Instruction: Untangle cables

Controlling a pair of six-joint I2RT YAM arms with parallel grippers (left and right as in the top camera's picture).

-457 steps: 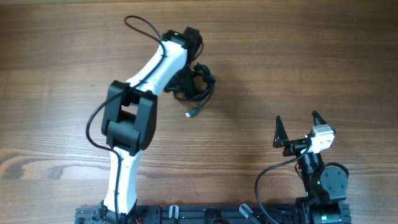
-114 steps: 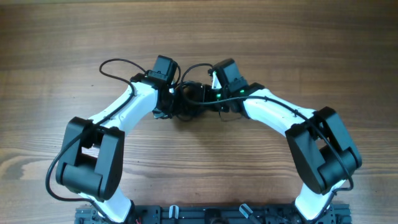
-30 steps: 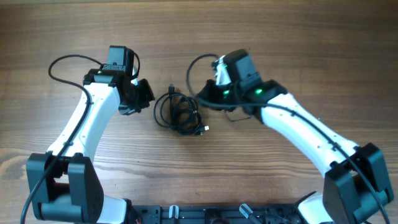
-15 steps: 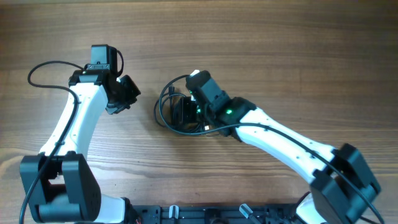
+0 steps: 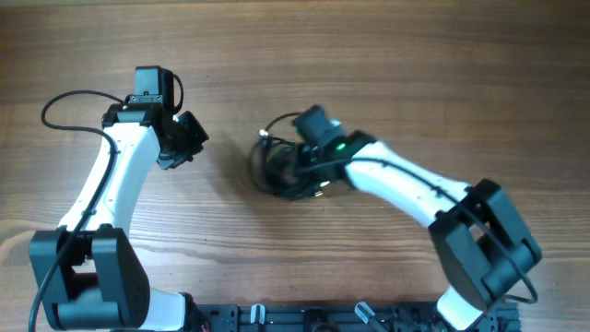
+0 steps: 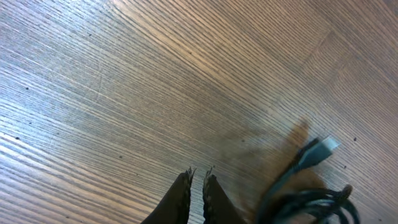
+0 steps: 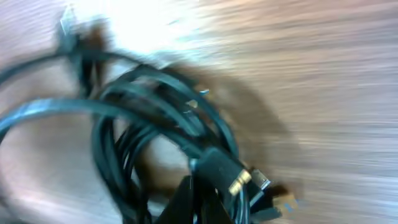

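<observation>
DESK, OVERHEAD VIEW: The cables (image 5: 275, 170), a tangled black coil, lay near the middle of the wooden desk (image 5: 433, 65). The wrist of the right arm (image 5: 396, 180) sat directly over their right side and hid part of them from above. The right claw (image 7: 189, 200) was down among the loops beside a gold-tipped plug (image 7: 240, 180). The blurred wrist view did not show whether its fingers were apart or clamped on a cord. A green light (image 5: 339, 145) glowed on that arm near the wrist. The left claw (image 6: 198, 185) hung over bare wood to the left of the coil and apart from it, fingers drawn together to a thin slit and holding nothing. A silver-ended plug (image 6: 320, 148) poked out of the coil on its side. A thicker black wire (image 5: 64, 100) looped out from the left arm (image 5: 111, 180).
</observation>
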